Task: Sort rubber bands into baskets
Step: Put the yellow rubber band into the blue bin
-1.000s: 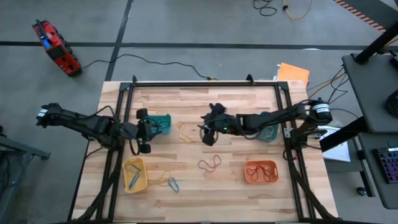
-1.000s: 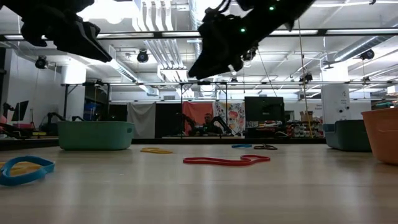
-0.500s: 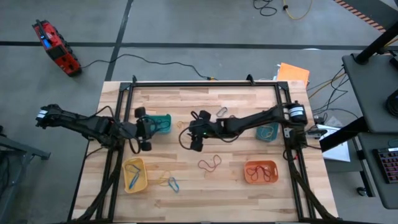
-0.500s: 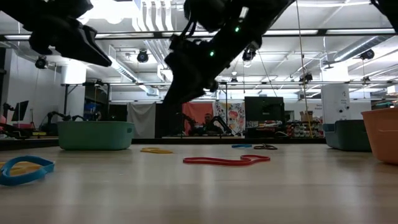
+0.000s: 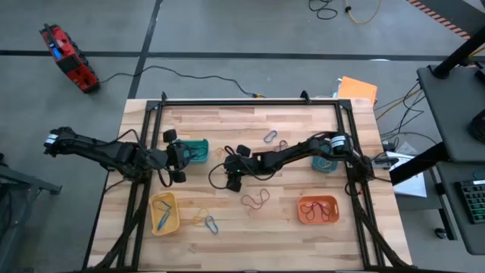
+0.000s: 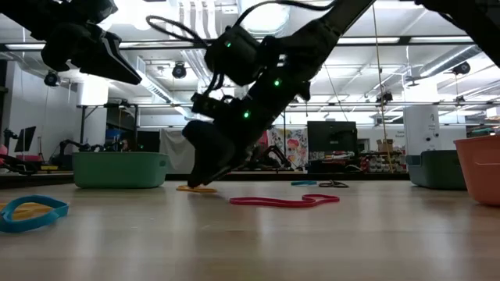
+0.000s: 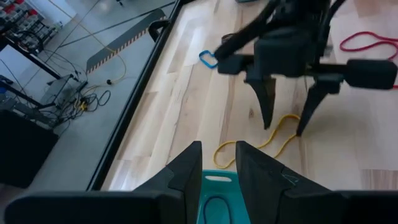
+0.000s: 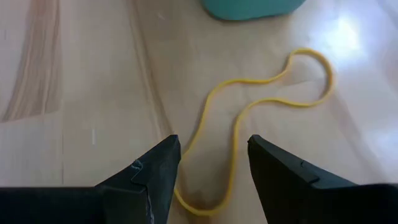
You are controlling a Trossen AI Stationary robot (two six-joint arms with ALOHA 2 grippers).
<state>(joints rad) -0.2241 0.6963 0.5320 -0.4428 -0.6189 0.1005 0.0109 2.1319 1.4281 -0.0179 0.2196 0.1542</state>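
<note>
Yellow rubber band flat on the wooden table, one end between the wide-spread jaws of the right gripper, long wavy loop running away from the fingertips toward the teal basket. Left gripper above that basket's rim, jaws narrow, holding nothing visible.

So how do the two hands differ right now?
The right hand is low at mid-table, fingers open astride a loose yellow rubber band. The left hand hovers over the teal basket, fingers nearly together, and nothing shows between them. Both are dark and two-fingered.
</note>
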